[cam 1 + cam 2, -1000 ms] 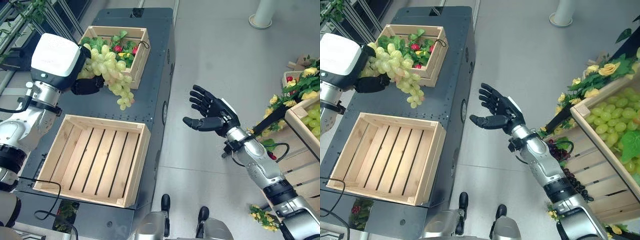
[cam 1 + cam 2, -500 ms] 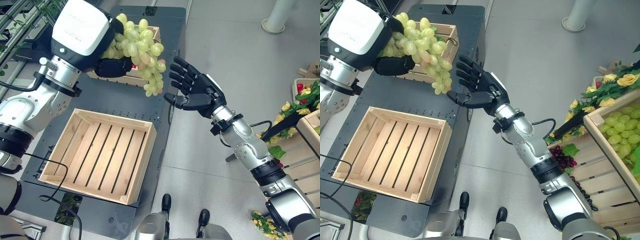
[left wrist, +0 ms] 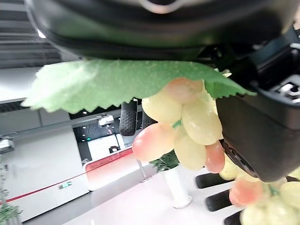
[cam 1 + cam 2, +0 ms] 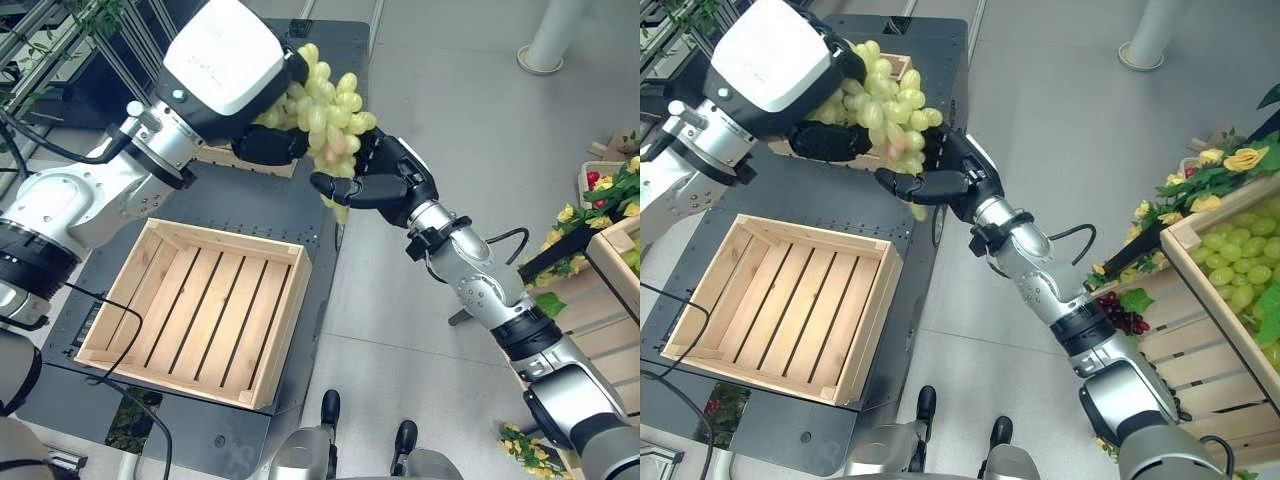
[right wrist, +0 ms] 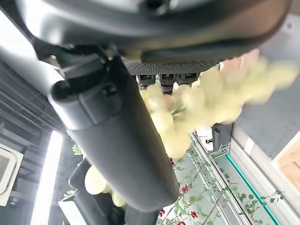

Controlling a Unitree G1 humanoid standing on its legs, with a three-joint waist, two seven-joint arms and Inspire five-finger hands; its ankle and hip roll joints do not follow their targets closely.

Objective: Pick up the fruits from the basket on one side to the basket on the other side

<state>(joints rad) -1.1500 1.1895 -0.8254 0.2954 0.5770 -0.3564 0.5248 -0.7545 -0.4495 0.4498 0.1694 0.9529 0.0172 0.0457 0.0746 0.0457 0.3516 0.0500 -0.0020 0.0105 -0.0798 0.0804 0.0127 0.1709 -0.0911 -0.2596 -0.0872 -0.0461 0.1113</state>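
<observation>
A smooth grey floor [image 4: 440, 120] runs past a dark metal worktop [image 4: 230, 215] dotted with bolt holes. A white pillar base [image 4: 548, 40] stands on the floor at the far side. To the right, wooden display crates [image 4: 1200, 300] stack against each other, dressed with yellow flowers [image 4: 1225, 165] and green leaves. On the left, metal framing [image 4: 60, 50] with trailing green vines borders the worktop. The floor is evenly lit, with soft shadows.
</observation>
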